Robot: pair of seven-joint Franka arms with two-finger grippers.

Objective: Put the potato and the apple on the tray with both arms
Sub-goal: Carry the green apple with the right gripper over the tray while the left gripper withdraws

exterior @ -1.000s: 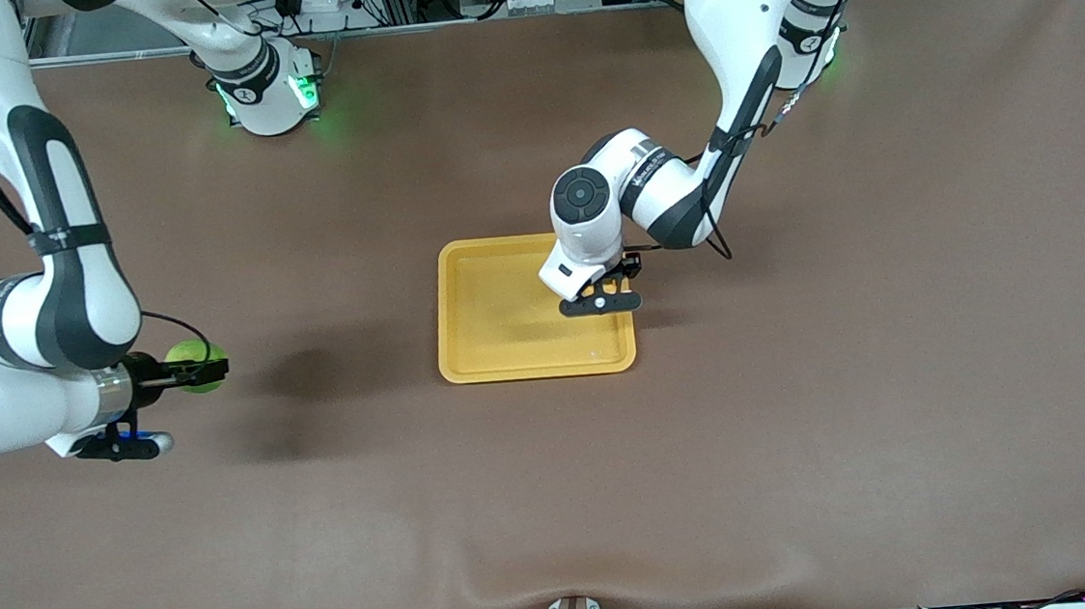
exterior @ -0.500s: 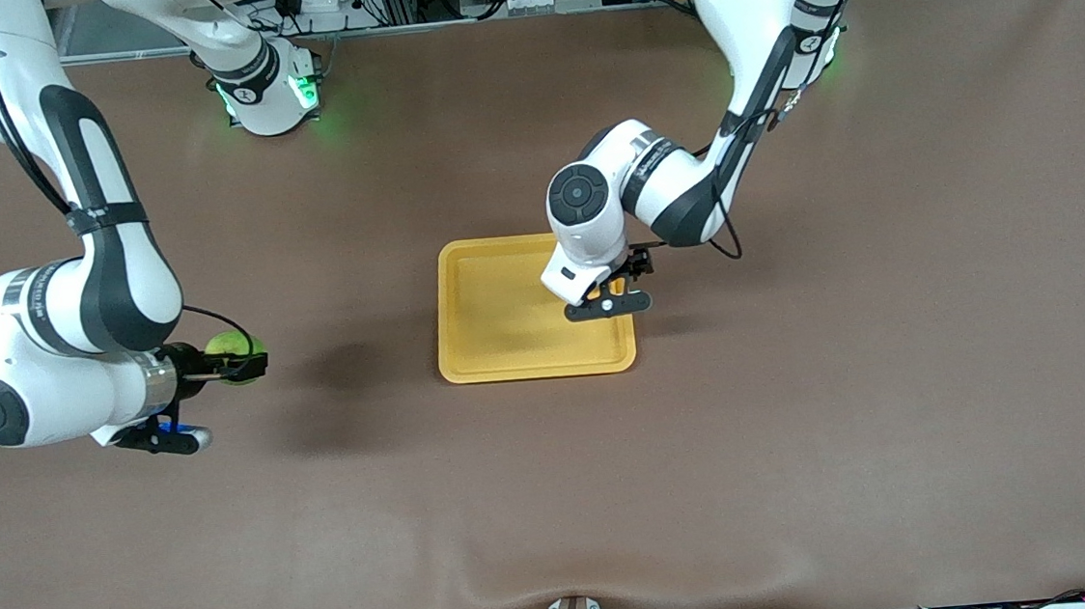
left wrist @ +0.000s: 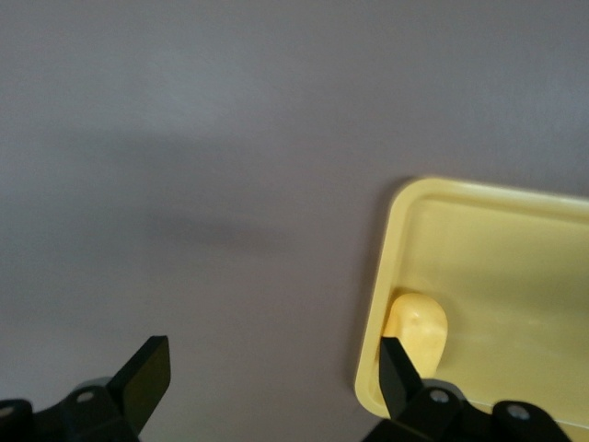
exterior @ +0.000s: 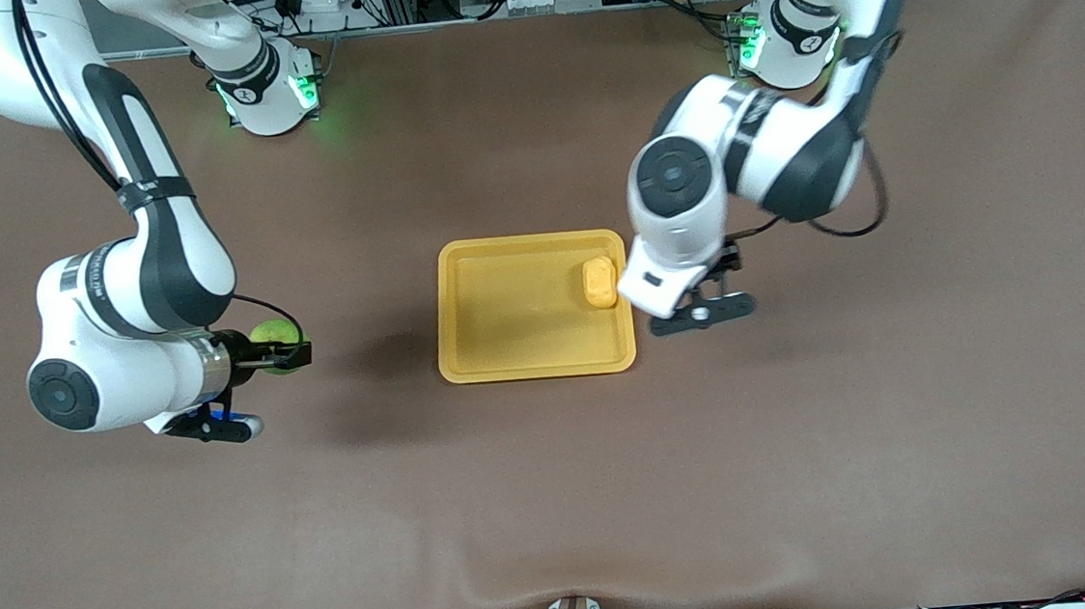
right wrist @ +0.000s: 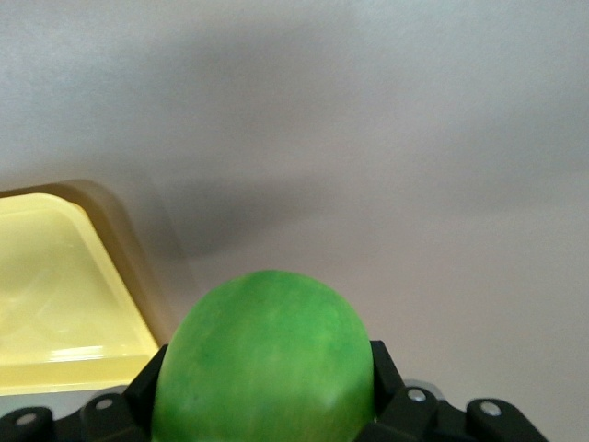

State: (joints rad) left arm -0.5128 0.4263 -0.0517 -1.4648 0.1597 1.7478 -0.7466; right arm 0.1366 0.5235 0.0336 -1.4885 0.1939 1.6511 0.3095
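The potato [exterior: 600, 283] is seen lying in the tray [exterior: 507, 346], against the rim on the side toward the left arm's end of the tabletop [exterior: 558, 497], in the half of the tray farther from the front camera. In the left wrist view the potato [left wrist: 416, 330] is shown resting just inside the tray's rim [left wrist: 391, 239], touching it or very nearly so.

The left tool [exterior: 697, 304] is held above the bare tabletop just beside the tray, at the tray's edge toward the left arm's end. Its fingers [left wrist: 147, 376] are spread wide apart and nothing is gripped between them; one finger is seen in line with the tray's rim, the other over plain brown surface.

The apple [exterior: 279, 346] is carried in the right tool [exterior: 287, 356], which is closed on it. In the right wrist view the apple [right wrist: 267, 364] is seen filling the space between the two black fingers [right wrist: 147, 387], clamped from both sides. The right tool is held in the air over the tabletop, well apart from the tray, toward the right arm's end. A corner of the tray [right wrist: 110, 239] is visible ahead of the apple in that view, and a dark shadow is cast on the tabletop between the apple and the tray.
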